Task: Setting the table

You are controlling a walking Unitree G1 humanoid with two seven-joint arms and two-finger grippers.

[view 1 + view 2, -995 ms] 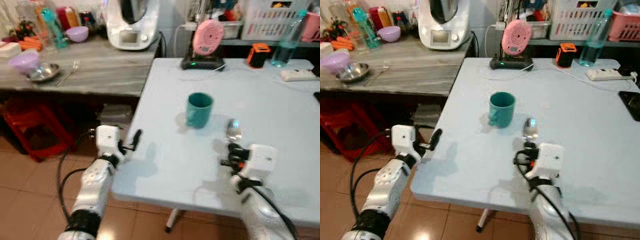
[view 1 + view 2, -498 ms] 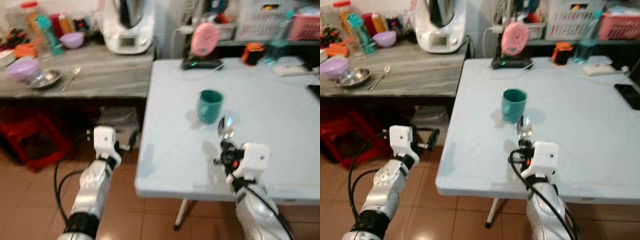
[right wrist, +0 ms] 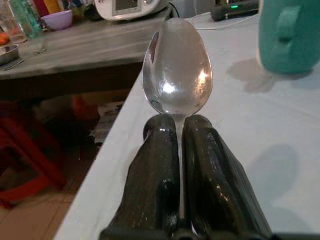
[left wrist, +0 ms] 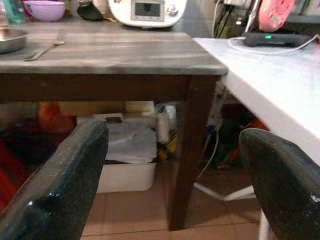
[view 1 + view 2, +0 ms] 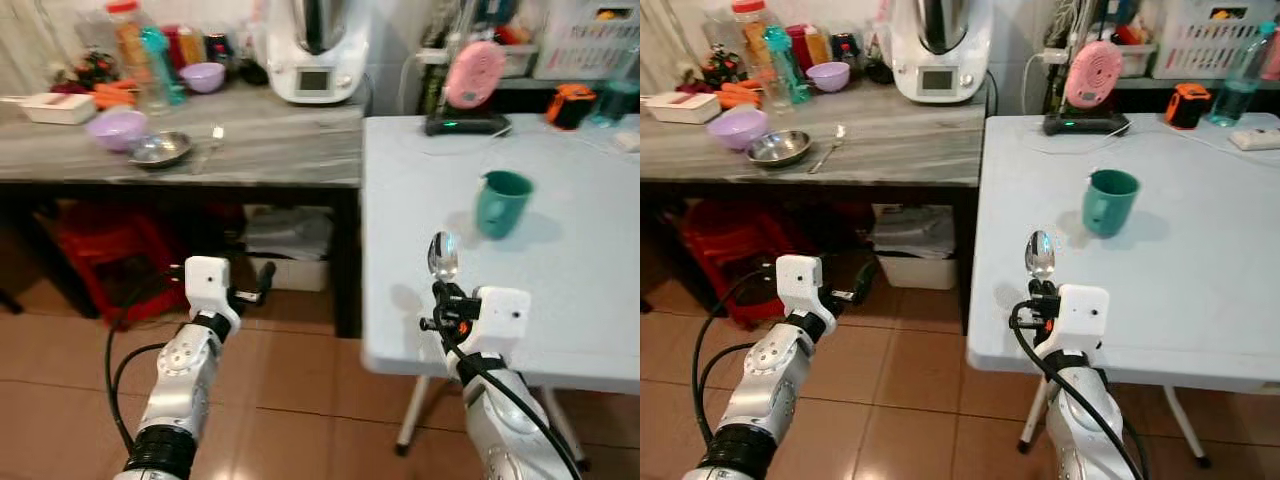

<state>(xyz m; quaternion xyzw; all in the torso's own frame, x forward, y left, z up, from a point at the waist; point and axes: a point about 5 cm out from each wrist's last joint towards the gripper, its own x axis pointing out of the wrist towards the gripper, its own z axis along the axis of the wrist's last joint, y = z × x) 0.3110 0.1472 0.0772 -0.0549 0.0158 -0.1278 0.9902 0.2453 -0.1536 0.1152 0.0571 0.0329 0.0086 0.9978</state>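
Note:
My right gripper (image 5: 445, 292) is shut on a metal spoon (image 5: 442, 255), whose bowl points forward beyond the fingertips (image 3: 160, 125). It hovers over the near left corner of the white table (image 5: 580, 310). A teal mug (image 5: 500, 203) stands upright on the table, beyond the spoon and slightly right. In the right wrist view the spoon (image 3: 177, 70) fills the middle and the mug (image 3: 290, 35) is at the edge. My left gripper (image 5: 265, 282) is open and empty, held over the tiled floor left of the table. In its wrist view the left gripper (image 4: 172, 134) faces the counter's leg.
A grey counter (image 5: 270, 150) on the left carries a purple bowl (image 5: 117, 127), a steel bowl (image 5: 160, 150), a loose spoon (image 5: 212, 140), bottles and a white appliance (image 5: 315, 50). Under it are a red stool (image 5: 100, 250) and boxes. A pink device (image 5: 472, 75) stands at the table's far edge.
The whole picture has shifted: the table now lies to the right and the counter fills the left. My right gripper still holds the spoon; my left gripper stays open.

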